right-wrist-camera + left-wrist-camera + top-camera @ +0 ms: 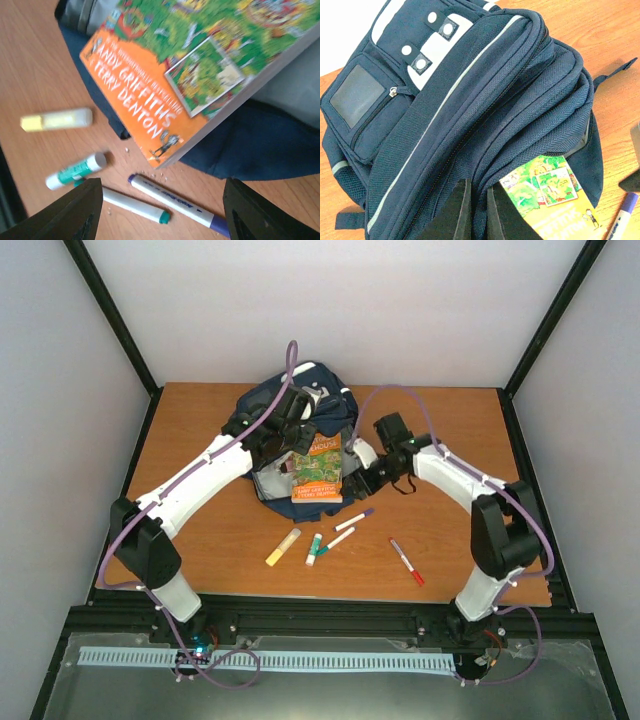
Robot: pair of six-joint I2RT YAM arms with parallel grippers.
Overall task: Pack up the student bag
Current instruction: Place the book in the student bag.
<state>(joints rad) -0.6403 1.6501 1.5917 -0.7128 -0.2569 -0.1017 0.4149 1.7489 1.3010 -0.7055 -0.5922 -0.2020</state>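
The book (orange cover) has its far end hidden in the student bag.

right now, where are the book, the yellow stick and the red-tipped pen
book [135, 107]: right wrist view, orange part of its cover
yellow stick [283, 547]: top view, middle of its body
red-tipped pen [406, 562]: top view, middle of its white barrel
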